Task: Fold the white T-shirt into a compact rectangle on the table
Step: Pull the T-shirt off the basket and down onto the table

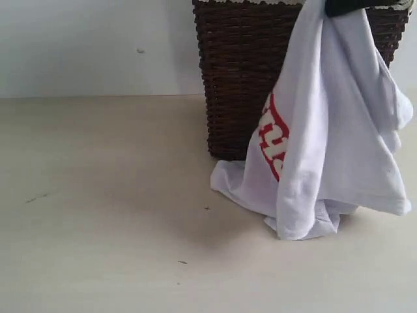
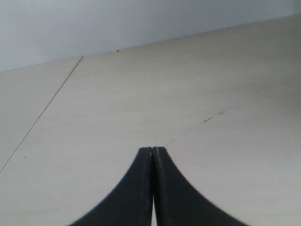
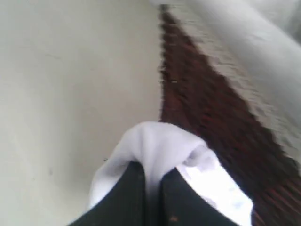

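White T-shirt (image 1: 332, 130) hangs from right fingers (image 3: 136, 188), which pinch a bunched fold, arm raised up by the wicker basket (image 1: 241, 78) rim; shirt's lower end rests on worktop (image 1: 98, 228) in front of the basket. Left fingers (image 2: 148, 162) pressed together, angled low over worktop

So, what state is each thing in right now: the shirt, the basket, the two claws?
white T-shirt: unfolded, hanging from the right gripper, hem bunched on the table.
right gripper: shut on the shirt's fabric.
left gripper: shut, empty.
wicker basket: upright, behind the shirt.
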### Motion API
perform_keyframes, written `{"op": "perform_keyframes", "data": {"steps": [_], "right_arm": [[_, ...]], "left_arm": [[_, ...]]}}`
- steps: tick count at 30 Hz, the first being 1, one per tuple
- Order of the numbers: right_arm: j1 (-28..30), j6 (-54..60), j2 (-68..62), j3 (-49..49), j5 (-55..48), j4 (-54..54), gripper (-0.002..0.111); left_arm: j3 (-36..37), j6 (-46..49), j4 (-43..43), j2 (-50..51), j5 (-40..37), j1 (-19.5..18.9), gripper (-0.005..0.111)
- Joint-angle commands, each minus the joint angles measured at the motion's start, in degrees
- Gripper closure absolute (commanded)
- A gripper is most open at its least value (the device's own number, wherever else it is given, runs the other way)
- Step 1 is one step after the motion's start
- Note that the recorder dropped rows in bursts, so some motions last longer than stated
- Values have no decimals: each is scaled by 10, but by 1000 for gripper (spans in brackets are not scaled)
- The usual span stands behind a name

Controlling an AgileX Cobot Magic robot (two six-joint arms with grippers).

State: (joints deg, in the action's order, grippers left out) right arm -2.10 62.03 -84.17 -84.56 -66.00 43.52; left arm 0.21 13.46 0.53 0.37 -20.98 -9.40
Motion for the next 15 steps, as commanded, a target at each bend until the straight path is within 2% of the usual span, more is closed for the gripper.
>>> {"op": "perform_keyframes", "data": {"steps": [1, 5, 13, 15], "right_arm": [[-1, 153, 68, 19, -40, 100, 108], [-28, 291, 131, 54, -40, 164, 108], [-110, 334, 175, 126, -36, 470, 108], [-124, 360, 174, 128, 24, 524, 108]], "left_arm": [[-2, -2, 6, -4, 4, 2, 107], [-2, -2, 6, -4, 4, 2, 107], [-2, -2, 6, -4, 4, 2, 107], [-2, -2, 6, -4, 4, 2, 107]]}}
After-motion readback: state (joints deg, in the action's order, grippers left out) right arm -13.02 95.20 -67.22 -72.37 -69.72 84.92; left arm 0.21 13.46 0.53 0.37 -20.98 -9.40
